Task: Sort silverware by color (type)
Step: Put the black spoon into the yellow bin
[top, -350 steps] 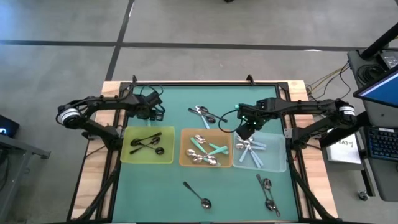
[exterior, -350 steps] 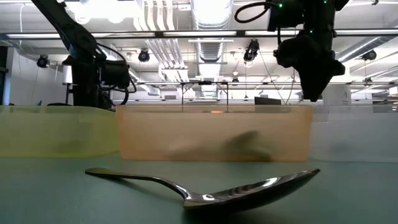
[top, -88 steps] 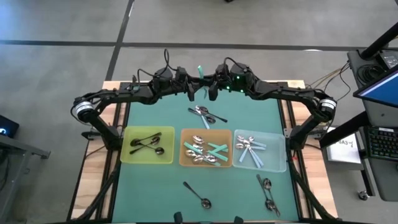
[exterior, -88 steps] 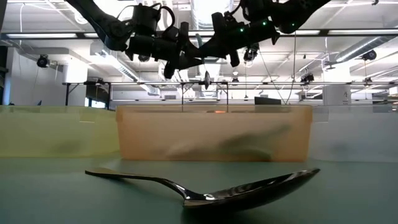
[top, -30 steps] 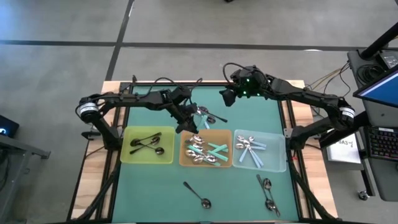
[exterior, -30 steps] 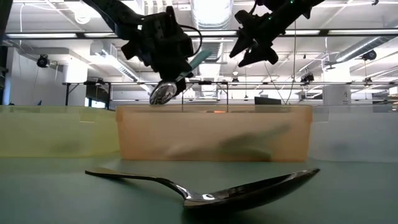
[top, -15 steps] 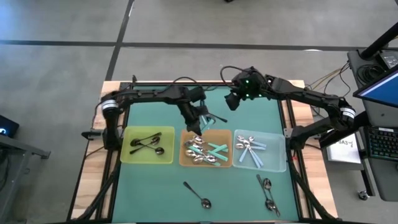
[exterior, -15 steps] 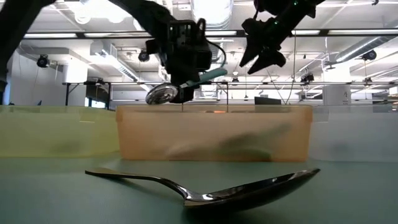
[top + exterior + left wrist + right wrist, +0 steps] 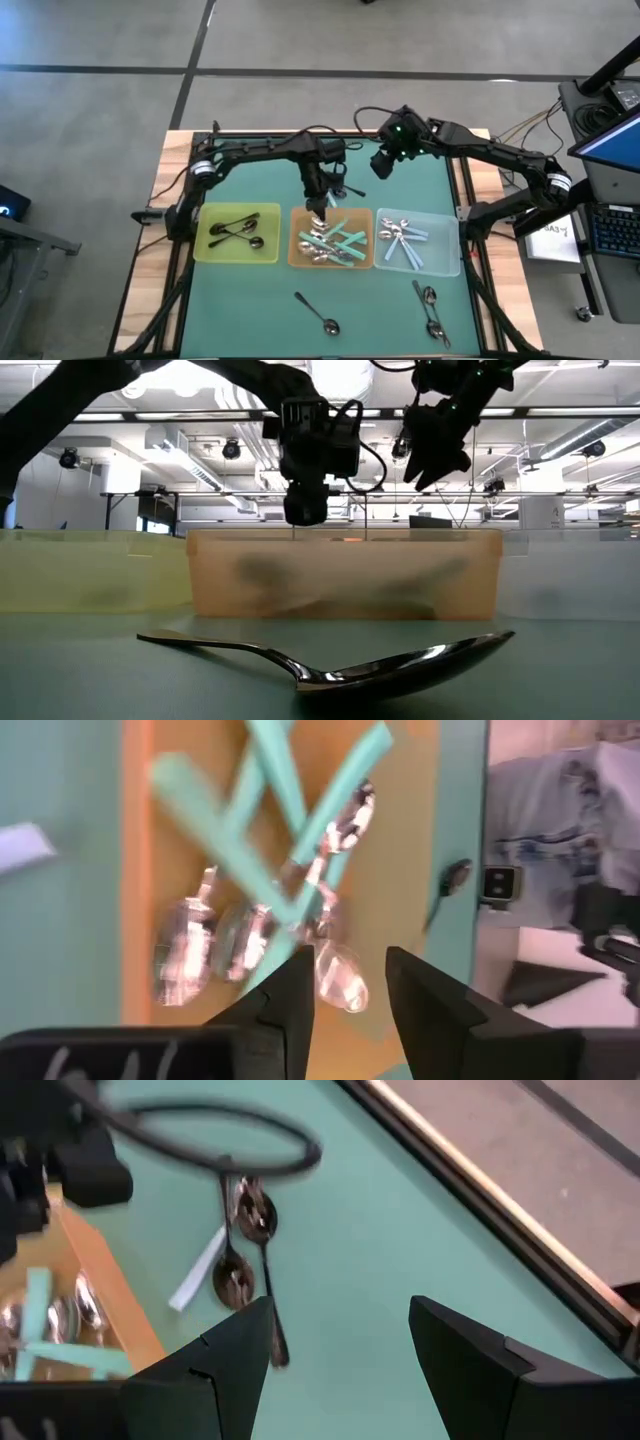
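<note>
My left gripper (image 9: 318, 207) (image 9: 345, 970) hangs open and holding nothing just above the far rim of the orange tray (image 9: 294, 240). Several teal-handled spoons (image 9: 340, 238) (image 9: 300, 870) lie crossed on that tray's floor. My right gripper (image 9: 378, 168) (image 9: 340, 1330) is open too, in the air over the far middle of the table. It hovers beside a few loose spoons (image 9: 340, 186) (image 9: 250, 1210) lying flat on the green mat; one has a pale blue handle. Black-handled spoons (image 9: 236, 230) lie in the yellow tray, pale blue ones (image 9: 402, 240) in the clear tray.
The three trays sit in a row across the table's middle: yellow (image 9: 205, 250), orange, clear (image 9: 452, 255). One dark spoon (image 9: 318, 313) (image 9: 330, 660) lies near the front edge, with a few more (image 9: 432, 310) at the front right. A raised frame runs along the far edge (image 9: 480, 1180).
My left gripper carried a teal-handled spoon from the far middle of the table rightward and toward the near edge, over the orange tray. The spoon no longer shows between its fingers; it has dropped among the teal spoons in that tray.
</note>
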{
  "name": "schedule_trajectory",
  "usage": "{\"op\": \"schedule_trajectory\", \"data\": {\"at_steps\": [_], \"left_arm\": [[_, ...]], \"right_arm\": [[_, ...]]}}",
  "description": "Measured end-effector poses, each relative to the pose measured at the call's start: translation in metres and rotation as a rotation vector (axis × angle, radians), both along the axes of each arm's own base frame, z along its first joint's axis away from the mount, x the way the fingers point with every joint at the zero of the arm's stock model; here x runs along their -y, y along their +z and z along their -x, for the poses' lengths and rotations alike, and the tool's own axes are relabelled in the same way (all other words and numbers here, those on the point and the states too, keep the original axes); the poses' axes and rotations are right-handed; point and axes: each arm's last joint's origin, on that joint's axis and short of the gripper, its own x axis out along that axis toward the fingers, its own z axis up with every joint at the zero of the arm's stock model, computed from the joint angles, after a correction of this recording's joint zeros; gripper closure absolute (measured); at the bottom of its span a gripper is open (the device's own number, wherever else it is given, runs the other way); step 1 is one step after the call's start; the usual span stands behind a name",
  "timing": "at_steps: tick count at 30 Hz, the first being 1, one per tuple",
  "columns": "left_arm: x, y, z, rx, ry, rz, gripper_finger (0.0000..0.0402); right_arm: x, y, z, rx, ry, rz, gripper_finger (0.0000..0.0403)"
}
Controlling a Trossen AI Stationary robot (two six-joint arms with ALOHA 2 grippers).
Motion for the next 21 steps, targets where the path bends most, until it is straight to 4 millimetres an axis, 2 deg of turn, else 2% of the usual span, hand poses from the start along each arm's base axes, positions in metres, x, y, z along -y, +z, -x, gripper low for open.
{"op": "schedule_trajectory", "data": {"at_steps": [4, 11, 15, 21], "left_arm": [[-0.004, 0.007, -0.004, 0.010, 0.009, -0.116, 0.0292], [-0.021, 0.016, -0.005, -0.084, 0.067, -0.613, 0.0291], [-0.033, 0.008, -0.006, -0.034, 0.077, -0.629, 0.0291], [-0.054, -0.017, -0.008, -0.002, 0.124, -0.640, 0.0291]], "right_arm": [[0.000, -0.003, 0.004, -0.050, 0.020, -0.004, 0.0177], [0.001, -0.004, 0.006, -0.076, 0.008, 0.014, 0.0177], [0.002, -0.003, 0.006, -0.088, 0.020, 0.040, 0.0177], [0.004, -0.003, 0.007, -0.110, -0.005, 0.075, 0.0177]]}}
